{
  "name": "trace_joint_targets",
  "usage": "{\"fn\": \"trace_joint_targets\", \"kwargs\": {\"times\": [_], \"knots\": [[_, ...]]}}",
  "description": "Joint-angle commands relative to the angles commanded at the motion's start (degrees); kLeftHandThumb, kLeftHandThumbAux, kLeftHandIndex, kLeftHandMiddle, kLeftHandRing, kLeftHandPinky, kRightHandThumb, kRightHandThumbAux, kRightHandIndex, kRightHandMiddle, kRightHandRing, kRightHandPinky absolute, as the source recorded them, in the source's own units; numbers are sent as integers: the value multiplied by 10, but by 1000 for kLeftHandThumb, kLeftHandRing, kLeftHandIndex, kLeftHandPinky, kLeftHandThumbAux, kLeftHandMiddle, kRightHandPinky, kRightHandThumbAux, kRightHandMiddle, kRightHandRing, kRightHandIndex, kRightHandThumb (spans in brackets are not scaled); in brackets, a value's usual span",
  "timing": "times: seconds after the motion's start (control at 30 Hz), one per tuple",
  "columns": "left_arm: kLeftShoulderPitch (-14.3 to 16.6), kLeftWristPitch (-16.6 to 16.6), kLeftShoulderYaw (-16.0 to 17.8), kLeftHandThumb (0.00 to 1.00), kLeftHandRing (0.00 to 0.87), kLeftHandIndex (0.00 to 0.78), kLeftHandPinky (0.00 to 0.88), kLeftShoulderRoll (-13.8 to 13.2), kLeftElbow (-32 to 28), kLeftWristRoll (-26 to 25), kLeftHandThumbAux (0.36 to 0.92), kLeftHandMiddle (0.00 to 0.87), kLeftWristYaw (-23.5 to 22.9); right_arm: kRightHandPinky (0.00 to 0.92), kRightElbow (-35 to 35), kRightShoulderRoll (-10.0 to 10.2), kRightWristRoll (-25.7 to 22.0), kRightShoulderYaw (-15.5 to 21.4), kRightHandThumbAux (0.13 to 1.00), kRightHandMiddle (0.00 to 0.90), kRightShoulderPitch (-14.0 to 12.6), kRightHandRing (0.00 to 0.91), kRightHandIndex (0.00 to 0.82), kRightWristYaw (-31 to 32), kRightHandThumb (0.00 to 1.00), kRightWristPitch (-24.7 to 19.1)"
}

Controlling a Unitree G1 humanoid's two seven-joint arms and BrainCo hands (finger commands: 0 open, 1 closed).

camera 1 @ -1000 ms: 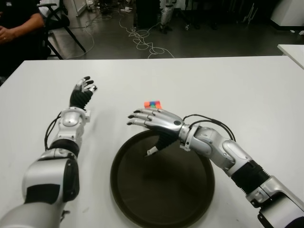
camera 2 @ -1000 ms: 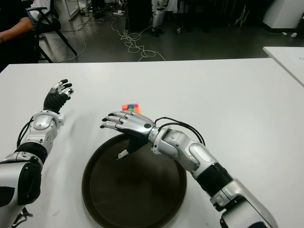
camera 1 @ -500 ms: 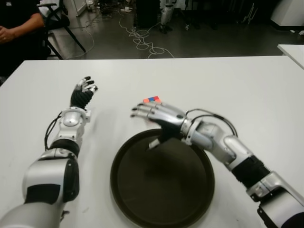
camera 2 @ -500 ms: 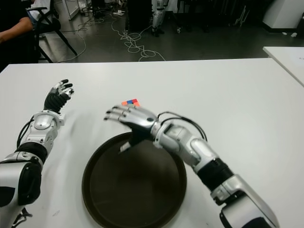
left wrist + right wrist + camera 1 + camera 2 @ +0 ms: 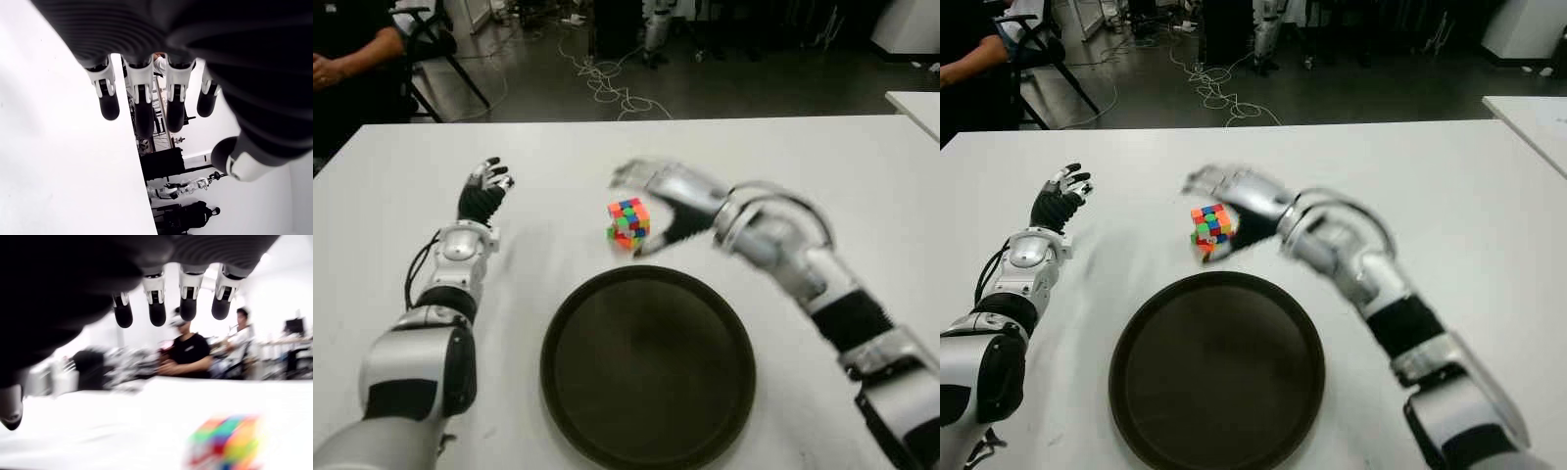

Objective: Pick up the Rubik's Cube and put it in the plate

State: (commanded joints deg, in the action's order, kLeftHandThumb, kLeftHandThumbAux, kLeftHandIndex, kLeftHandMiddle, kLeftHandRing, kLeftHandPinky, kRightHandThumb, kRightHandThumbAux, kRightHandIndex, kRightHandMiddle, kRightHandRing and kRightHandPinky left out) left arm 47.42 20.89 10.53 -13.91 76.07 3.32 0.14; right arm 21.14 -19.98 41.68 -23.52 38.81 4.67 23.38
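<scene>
A: Right hand (image 5: 671, 201), silver, many-fingered, up over the white tabletop (image 5: 822, 166) with fingers spread and nothing in them, four tips fanned wide in its own wrist view. Thumb side just beside the multicoloured Rubik's Cube (image 5: 627, 222), cube down on the table at the hand's inner side. Touching or a hair apart? Cannot tell from the eye views.

B: So, not lifted yet?

A: Not lifted, judging by this. No grasp closed, cube flat on the table beside the palm, its bottom layer twisted, outside the round dark brown plate (image 5: 648, 367). Plate below the hand, nearer the robot, bare inside. Pick-up and placing both left to do, by the look of it.

B: And the other hand?

A: Left hand (image 5: 484, 190), black-and-silver, well off to the far side of the cube from the right hand, out toward the table's left. Fingers loosely extended in its wrist view, holding nothing. Idle.

B: Count, please.

A: One cube. One plate. Two robot hands, both empty. One table under the action, plus a corner of a second white table (image 5: 915, 103) beyond the right arm. Beyond the table's far edge, one seated person in black (image 5: 352, 59) off the left hand's side, and a tangle of white cables (image 5: 607, 83) on the dark floor.
</scene>
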Motion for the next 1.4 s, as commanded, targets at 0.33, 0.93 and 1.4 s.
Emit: {"fn": "trace_joint_targets", "kwargs": {"times": [0.33, 0.93, 1.4], "knots": [[0, -1, 5, 139, 141, 94, 104, 0, 0, -5, 574, 163, -6, 0, 10, -1, -3, 7, 430, 0, -5, 0, 0, -29, 0, 1], [0, 0, 6, 152, 137, 79, 112, 2, 0, -4, 560, 153, -6, 0, 28, -5, 7, 3, 420, 0, 5, 0, 0, -47, 0, -3], [0, 0, 5, 150, 162, 98, 131, 2, 1, 0, 594, 177, -1, 0, 118, 18, 10, -8, 457, 0, 32, 0, 0, -95, 0, -2]]}}
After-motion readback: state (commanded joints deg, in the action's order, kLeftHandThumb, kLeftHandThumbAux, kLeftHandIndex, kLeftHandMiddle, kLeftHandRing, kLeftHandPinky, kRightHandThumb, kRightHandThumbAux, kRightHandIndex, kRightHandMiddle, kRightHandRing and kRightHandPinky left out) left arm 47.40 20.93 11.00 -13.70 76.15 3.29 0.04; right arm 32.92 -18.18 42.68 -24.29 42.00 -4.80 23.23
